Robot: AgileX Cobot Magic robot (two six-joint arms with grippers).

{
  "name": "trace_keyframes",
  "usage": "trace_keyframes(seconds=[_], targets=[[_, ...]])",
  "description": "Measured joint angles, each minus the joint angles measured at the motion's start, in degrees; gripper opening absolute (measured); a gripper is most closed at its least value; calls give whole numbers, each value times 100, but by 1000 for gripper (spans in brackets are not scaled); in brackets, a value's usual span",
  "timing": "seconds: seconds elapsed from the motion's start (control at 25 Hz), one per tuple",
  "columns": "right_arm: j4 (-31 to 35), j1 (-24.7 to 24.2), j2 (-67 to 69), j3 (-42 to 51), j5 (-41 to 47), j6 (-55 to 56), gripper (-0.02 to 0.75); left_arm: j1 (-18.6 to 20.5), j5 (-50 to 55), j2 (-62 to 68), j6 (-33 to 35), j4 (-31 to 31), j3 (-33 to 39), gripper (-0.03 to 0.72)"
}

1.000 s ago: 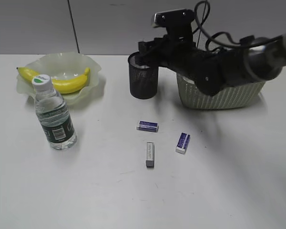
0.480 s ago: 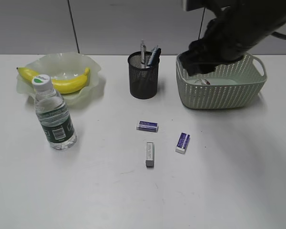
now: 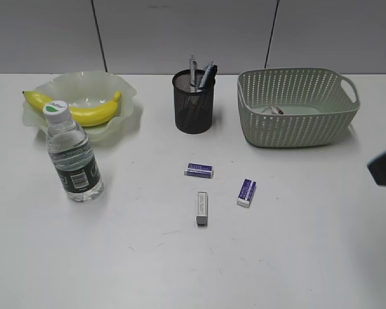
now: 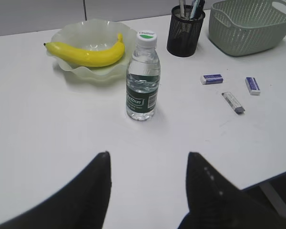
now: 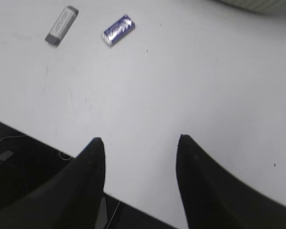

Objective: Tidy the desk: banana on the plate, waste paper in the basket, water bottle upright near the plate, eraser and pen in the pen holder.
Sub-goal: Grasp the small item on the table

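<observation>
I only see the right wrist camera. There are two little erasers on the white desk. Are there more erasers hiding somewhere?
Observer: Yes, a third eraser lies on the desk, in front of the pen holder.
Operator: What's way over on the left?
Observer: The banana lies in the plate.
Operator: Anything standing near it?
Observer: The water bottle stands upright just in front of the plate.
</observation>
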Motion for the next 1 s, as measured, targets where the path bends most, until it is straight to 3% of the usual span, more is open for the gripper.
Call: trace_keyframes(seconds=[0.32, 0.76, 1.0], targets=[[0, 0, -2637, 1487, 830, -11, 391, 0, 0, 0, 0, 5, 0, 382], [0, 0, -5532, 2049, 903, -34, 391, 0, -37, 10, 0, 36, 0, 382], [0, 0, -6274, 2049, 896, -46, 391, 0, -1454, 1066, 0, -686, -314, 382]])
